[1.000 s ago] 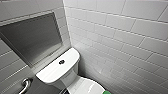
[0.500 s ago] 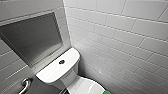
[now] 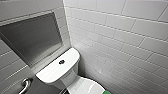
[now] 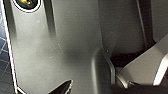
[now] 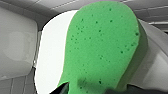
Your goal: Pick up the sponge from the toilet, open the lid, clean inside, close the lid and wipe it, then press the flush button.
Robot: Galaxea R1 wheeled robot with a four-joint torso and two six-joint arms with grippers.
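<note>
Nothing shifting over the last second; the head view is holding steady. The flush button (image 3: 61, 61) is sitting on the toilet (image 3: 56, 71) tank, well beyond the hand. The lid (image 3: 86, 87) is lying shut just beneath it. The right gripper (image 5: 97, 89) is apparently clamping the sponge (image 5: 102, 47) over the lid. Pickup is looking done, lid not yet opened.

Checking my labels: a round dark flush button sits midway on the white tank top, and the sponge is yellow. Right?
Not quite: the sponge is bright green, not yellow, as the right wrist view shows. The flush button does sit midway on the white tank top.
</note>
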